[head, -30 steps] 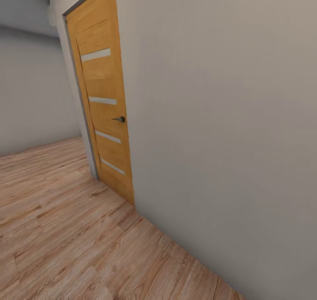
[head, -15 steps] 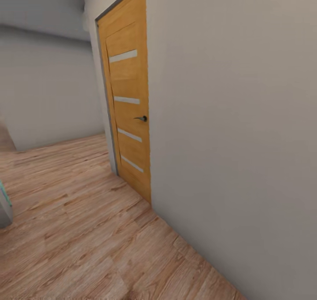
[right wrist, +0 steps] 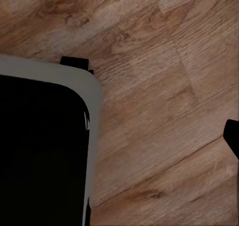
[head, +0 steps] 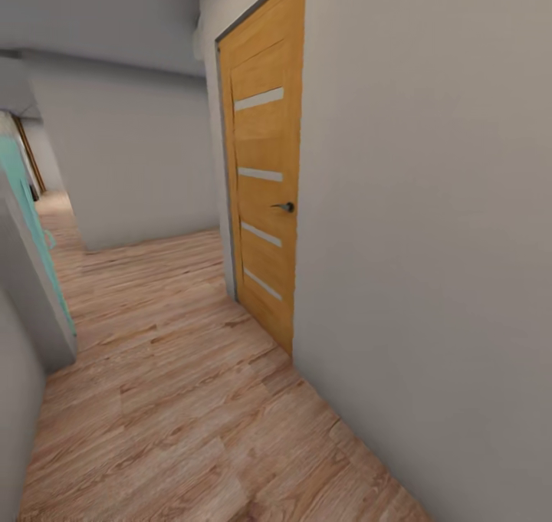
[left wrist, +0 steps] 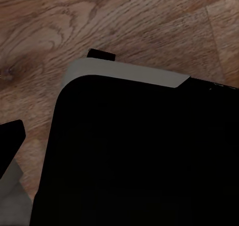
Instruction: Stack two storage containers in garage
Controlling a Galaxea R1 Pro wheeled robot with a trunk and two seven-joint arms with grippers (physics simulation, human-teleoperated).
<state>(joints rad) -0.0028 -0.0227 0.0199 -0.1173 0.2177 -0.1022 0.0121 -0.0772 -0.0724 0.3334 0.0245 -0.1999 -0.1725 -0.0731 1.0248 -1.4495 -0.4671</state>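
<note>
We're in a corridor, wood-plank floor (head: 176, 399) underfoot, and no orange-red bin in any of the three views. So where the two bins are can't be told from here.

Head view: a plain grey wall (head: 429, 238) runs down the right side and cuts off at the frame's edge. Set in it is one wooden door (head: 264, 200), closed, with four pale horizontal strips counted down its face and one dark handle (head: 285, 207). Its top corner runs out at the top of the frame. At the far left, one teal panel (head: 27, 215) pokes out from behind a grey wall edge (head: 23, 307), mostly hidden; what it belongs to is hard to say. Deep down the left, a dark wooden frame (head: 29, 154) is tiny and blurred.

Left wrist view: a big black body with a pale grey rim (left wrist: 124, 74) blocks most of the planks below; a dark tip (left wrist: 11, 136) pokes in at the edge, too little to tell whether the left claw is apart or together.

Right wrist view: the same kind of black, grey-rimmed body (right wrist: 94, 116), and one dark sliver (right wrist: 233, 136) at the edge. Right claw's state can't be told either.
</note>
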